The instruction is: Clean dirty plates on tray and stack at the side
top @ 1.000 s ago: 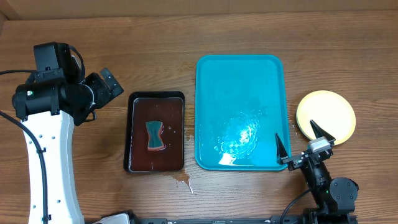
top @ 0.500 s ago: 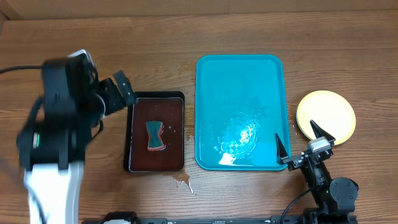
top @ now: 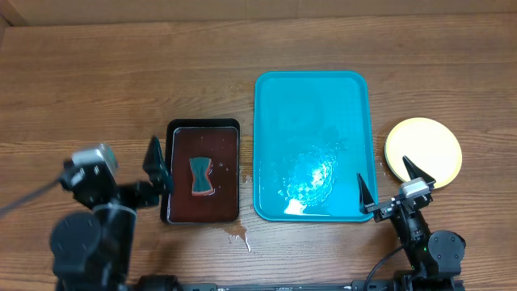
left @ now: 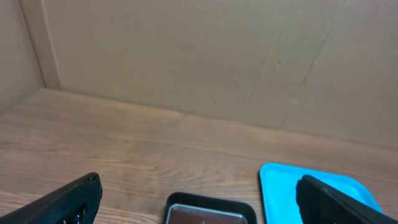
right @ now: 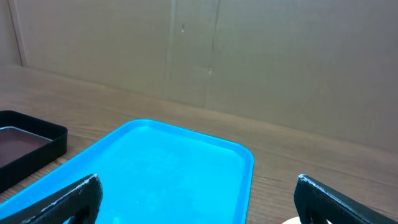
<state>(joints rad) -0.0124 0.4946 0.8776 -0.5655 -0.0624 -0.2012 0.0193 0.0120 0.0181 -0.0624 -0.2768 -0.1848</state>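
The turquoise tray (top: 311, 97) lies in the middle of the table, with no plates on it and a wet glare near its front. It also shows in the left wrist view (left: 281, 185) and the right wrist view (right: 180, 165). The plates (top: 423, 149) sit in a stack on the table right of the tray, with a pale yellow one on top. My left gripper (top: 158, 174) is open and empty at the left edge of the brown tray (top: 181, 208); it is wide open in its wrist view (left: 202, 205). My right gripper (top: 390, 184) is open and empty between the turquoise tray's front right corner and the plates, seen also in its wrist view (right: 199, 202).
The dark brown tray holds a teal sponge (top: 201, 176) and dark liquid. A small spill (top: 238, 235) marks the table in front of it. A cardboard wall (left: 205, 56) stands behind the table.
My left arm has swung from the back left down to the front left, and its gripper now sits by the brown tray's left edge. The right arm has not moved.
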